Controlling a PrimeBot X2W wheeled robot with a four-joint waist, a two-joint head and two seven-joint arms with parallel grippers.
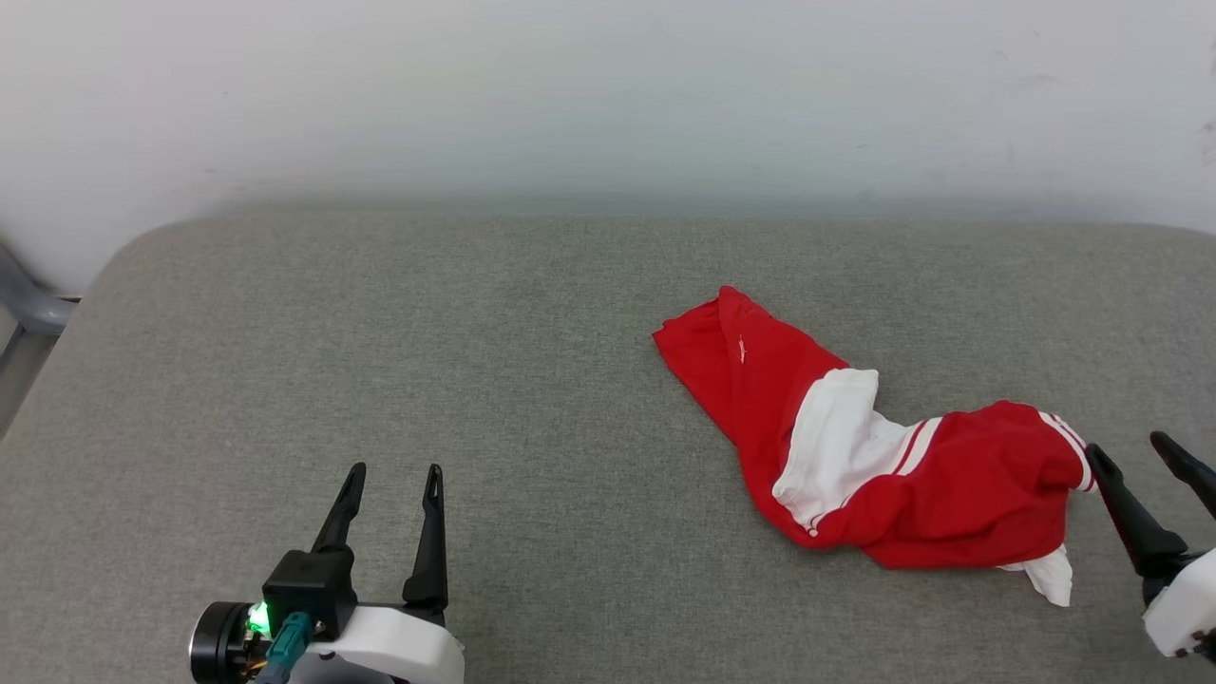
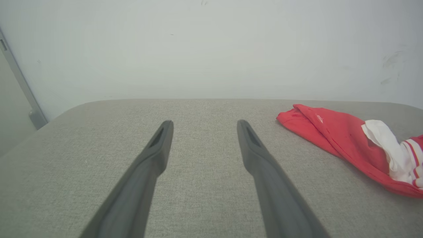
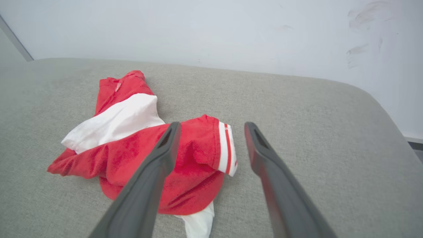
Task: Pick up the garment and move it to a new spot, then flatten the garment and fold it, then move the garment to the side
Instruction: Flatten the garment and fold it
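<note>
Now shirt (image 1: 883, 456) lies loose
Left fingers (image 1: 430, 532), right fingers (image 1: 1130, 513) gape empty; pinching the bunch beside the right pair risks snagging extra layers.

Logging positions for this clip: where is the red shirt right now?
In the head view the garment lies crumpled on the grey cushion, right of centre, its striped edge beside the open right claw.
</note>
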